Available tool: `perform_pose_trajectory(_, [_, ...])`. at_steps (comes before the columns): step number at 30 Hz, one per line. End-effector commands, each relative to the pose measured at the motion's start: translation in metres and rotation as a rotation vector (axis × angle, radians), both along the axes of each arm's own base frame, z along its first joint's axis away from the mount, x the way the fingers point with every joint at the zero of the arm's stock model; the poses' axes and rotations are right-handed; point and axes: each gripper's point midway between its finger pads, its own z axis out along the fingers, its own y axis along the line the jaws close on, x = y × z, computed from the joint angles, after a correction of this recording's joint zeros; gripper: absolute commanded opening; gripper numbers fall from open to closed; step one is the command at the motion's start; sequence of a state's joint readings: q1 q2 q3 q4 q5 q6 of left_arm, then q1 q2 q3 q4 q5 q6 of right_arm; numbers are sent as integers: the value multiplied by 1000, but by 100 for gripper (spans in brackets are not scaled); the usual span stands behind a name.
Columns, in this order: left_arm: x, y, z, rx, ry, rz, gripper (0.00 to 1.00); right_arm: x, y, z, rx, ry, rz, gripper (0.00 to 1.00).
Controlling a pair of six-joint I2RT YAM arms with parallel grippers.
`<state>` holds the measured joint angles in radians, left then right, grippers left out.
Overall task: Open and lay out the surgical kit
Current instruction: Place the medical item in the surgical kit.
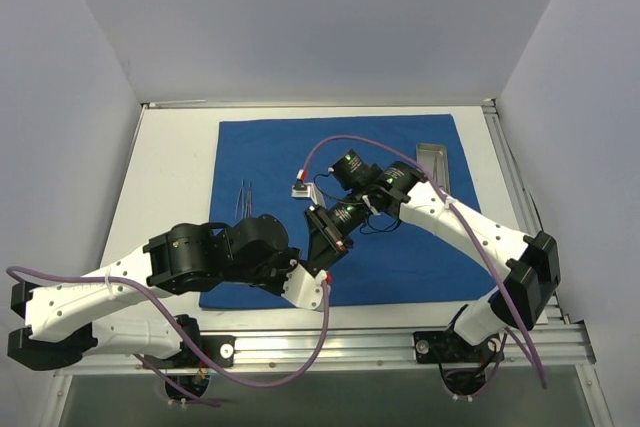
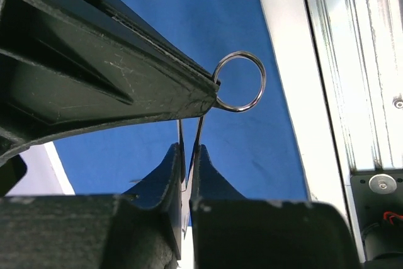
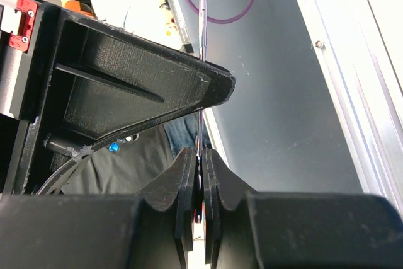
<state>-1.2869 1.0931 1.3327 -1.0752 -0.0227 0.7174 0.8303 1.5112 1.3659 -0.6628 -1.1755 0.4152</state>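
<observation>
The royal-blue cloth (image 1: pixel 400 237) lies spread flat on the white table. Thin silver tweezers (image 1: pixel 243 197) rest on its left part. My left gripper (image 1: pixel 316 275) and right gripper (image 1: pixel 328 247) meet above the cloth's near middle. In the left wrist view my left gripper (image 2: pixel 189 150) is shut on the two thin shanks of silver forceps, whose ring handle (image 2: pixel 239 82) shows above the blue cloth (image 2: pixel 252 143). In the right wrist view my right gripper (image 3: pixel 200 153) is shut on a thin silver shaft (image 3: pixel 201 11) that runs upward. The forceps are hidden between the grippers in the top view.
A shiny metal tray (image 1: pixel 432 162) lies at the cloth's far right corner. A small white item (image 1: pixel 300 190) sits on the cloth near the middle. The table's aluminium rail (image 2: pixel 352 74) runs along the near edge. Grey walls enclose three sides.
</observation>
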Motion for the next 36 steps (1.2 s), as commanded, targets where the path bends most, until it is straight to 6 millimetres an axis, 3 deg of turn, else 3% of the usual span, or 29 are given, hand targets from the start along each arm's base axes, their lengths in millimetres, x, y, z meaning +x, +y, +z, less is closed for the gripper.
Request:
perform_pose_trajectory(1, [0,-12,13,-65,7,10,2,4,4,16,61,-50,12,0])
perform_pose_trajectory(4, [1,-12,10,-59,15,30,2,7,5,15,57,-55,6,0])
perform_pose_trajectory(5, [2,-11,8,-52,17,39,2,9,5,14,56,-54,0,9])
perform_pose_trajectory(7, [5,-11,7,-55,17,63,2,12,5,15,58,-60,-6,14])
perform_pose_trajectory(10, [10,-16,9,-94,20,119,2,23,3,15,50,-77,-41,35])
perform_pose_trajectory(11, [12,-16,9,-101,17,140,2,28,3,15,43,-89,-58,57])
perform_pose_trajectory(13, [18,-16,9,-127,22,201,2,41,-2,13,32,-108,-96,93])
perform_pose_trajectory(14, [22,-15,8,-131,22,225,2,46,-5,11,19,-107,-113,99])
perform_pose_trajectory(19, [44,-10,11,-209,24,396,2,95,-35,-9,-88,-173,-300,100])
perform_pose_trajectory(20, [51,-8,10,-219,30,443,2,116,-54,-16,-140,-172,-384,100])
perform_pose_trajectory(22, [67,-3,10,-251,72,574,2,137,-78,-32,-223,-172,-484,100])
perform_pose_trajectory(23, [88,4,8,-252,98,675,2,158,-98,-36,-235,-163,-577,100])
perform_pose_trajectory(24, [95,6,6,-252,122,726,2,162,-107,-44,-245,-113,-630,100])
perform_pose_trajectory(26, [113,11,-5,-239,127,855,2,181,-123,-39,-214,-137,-708,100])
perform_pose_trajectory(28, [131,12,-19,-222,175,965,2,205,-148,-42,-305,-220,-824,100])
perform_pose_trajectory(29, [145,23,-23,-225,194,1040,2,212,-153,-41,-326,-245,-848,100])
perform_pose_trajectory(36, [209,41,-47,-273,265,1403,2,252,-187,-30,-462,-392,-1039,100])
